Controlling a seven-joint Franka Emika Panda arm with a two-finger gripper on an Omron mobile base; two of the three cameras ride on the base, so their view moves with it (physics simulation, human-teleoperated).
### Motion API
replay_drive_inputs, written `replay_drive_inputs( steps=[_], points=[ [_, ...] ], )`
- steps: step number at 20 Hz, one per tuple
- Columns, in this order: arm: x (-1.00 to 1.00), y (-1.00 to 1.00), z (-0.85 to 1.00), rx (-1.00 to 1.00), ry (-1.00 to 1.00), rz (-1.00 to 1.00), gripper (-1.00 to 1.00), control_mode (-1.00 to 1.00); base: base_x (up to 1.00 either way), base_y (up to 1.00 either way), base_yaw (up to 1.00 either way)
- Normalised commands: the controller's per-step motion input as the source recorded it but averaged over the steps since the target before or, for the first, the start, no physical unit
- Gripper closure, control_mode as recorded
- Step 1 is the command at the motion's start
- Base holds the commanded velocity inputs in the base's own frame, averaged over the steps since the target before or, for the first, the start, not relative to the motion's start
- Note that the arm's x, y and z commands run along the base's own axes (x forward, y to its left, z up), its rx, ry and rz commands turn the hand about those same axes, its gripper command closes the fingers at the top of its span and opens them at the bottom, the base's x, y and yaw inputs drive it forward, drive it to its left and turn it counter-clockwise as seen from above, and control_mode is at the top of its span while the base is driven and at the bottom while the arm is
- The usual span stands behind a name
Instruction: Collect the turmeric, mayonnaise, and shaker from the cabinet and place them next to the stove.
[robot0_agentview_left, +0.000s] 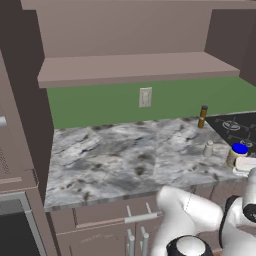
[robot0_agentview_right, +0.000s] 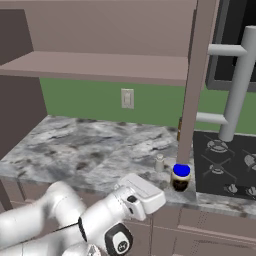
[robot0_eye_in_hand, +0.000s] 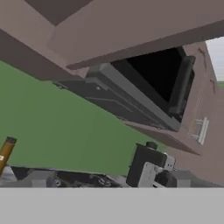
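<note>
**Jars beside the cooktop, claw empty**

Turmeric (robot0_agentview_left: 202, 116) stands upright at the back of the marble counter (robot0_agentview_left: 125, 155), against the green wall and just beside the stove (robot0_agentview_left: 235, 127). The shaker (robot0_agentview_left: 208, 148) sits nearer the front, and the mayonnaise (robot0_agentview_left: 236, 154) stands close beside it at the stove's near corner. The cabinet (robot0_agentview_left: 135, 67) shelf above carries none of the three. We judge the placing essentially done, so the step in hand is a clean retreat.

Our gripper (robot0_agentview_right: 145, 192) hangs low at the counter's front edge, just short of the mayonnaise, with its jaws spread wide and nothing between them.

To finish well, we would pull the hand straight back and up, away from the blue lid, before swinging the arm. The jar stands near the counter's lip, and the slim turmeric bottle would topple easily, so no sideways sweep across that corner.
</note>
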Motion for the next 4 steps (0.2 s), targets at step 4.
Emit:
replay_drive_inputs(
  steps=[4],
  points=[
    [-0.44, 0.48, 0.67, -0.05, 0.00, -0.02, -1.00, -1.00, 0.00, 0.00, 0.00]
  ],
)
